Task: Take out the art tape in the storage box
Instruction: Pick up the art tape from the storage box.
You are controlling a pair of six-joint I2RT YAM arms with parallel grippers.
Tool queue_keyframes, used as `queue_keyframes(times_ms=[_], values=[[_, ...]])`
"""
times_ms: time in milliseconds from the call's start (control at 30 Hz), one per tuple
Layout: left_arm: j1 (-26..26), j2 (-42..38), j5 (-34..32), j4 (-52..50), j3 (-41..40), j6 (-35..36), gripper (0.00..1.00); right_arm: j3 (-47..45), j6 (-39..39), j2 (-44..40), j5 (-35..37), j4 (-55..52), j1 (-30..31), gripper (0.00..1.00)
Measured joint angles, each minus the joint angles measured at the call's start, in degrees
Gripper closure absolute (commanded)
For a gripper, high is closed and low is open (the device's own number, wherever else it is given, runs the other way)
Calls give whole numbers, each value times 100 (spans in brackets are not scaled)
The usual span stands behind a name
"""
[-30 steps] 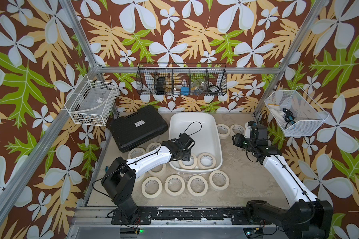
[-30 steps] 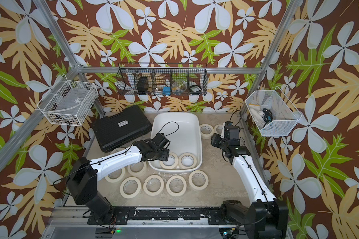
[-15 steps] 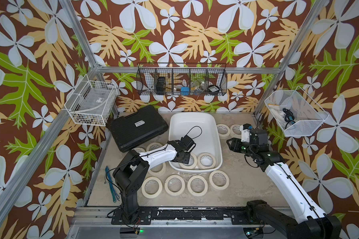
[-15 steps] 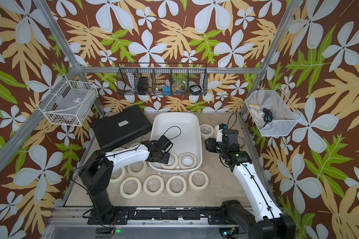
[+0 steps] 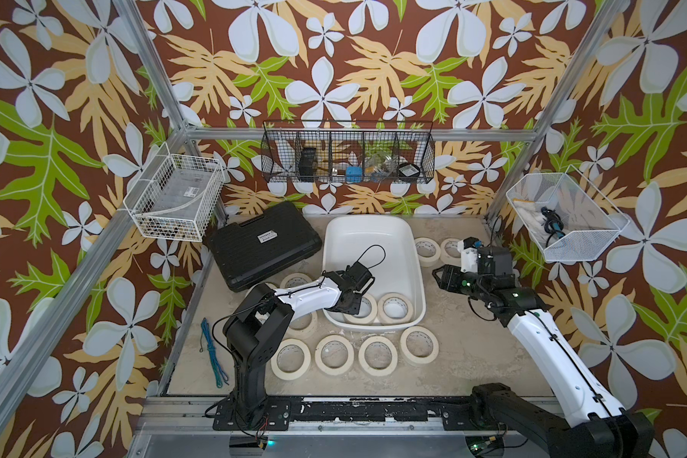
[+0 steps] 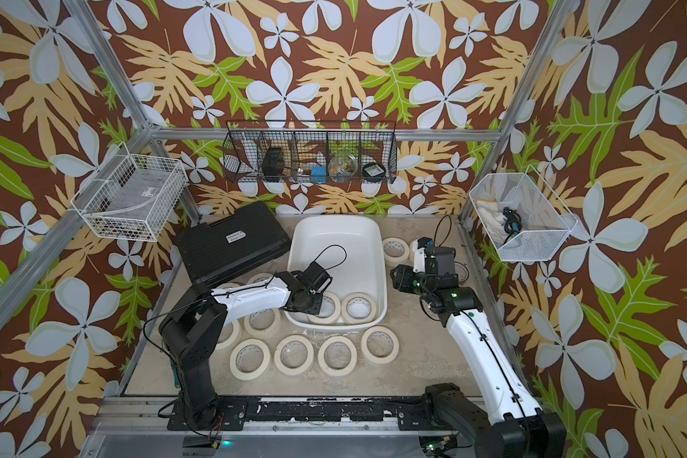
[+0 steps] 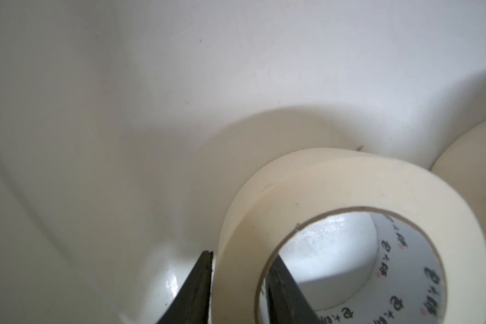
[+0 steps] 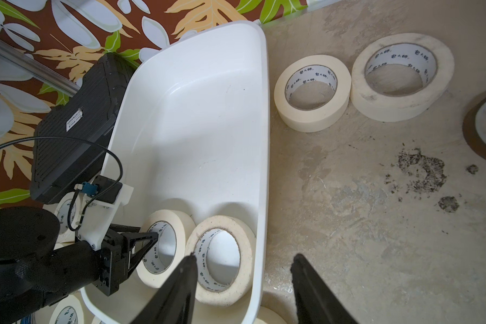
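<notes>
You're nearly done: most art tape rolls (image 8: 312,120) lie out on the surface (image 5: 472,357), and two sit at the near end of the storage box (image 5: 373,246). Your left fingers (image 7: 199,289) pinch the left roll (image 7: 348,185) by its wall. Your right fingers (image 8: 180,289) hang spread and empty, right of the box.

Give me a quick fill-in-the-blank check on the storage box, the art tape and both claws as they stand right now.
The storage box holds ___ art tape rolls.
The left claw grips one roll, with one finger outside its wall and the other ___ its core.
The right claw is ___ and holds nothing.
Missing words: two; inside; open.
</notes>
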Motion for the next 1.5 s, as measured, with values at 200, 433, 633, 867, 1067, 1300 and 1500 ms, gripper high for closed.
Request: queue_keyframes(times_ms=[200, 433, 633, 867, 1067, 1300, 1500], values=[[2, -81, -11, -4, 0, -15, 91, 74, 2, -2, -20, -20, 0, 43], [2, -531, -120, -118, 13, -101, 98, 122, 17, -46, -94, -13, 44, 43], [2, -1060, -205, -457, 328, -326, 97, 195, 90, -107, -101, 31, 229, 42], [-2, -1482, -103, -927, 623, -763, 92, 470, 199, 28, 365, 90, 1032, 41], [-201, -1558, -63, -1467, 973, -1014, 92, 627, 299, 367, 1029, 179, 2057, 40], [-487, -1386, -345, -1915, 1217, -1165, 92, 828, 343, 927, 1497, 367, 3003, 39], [-691, -1366, -404, -2057, 1307, -1161, 92, 605, 339, 1108, 1714, 693, 3298, 38]])
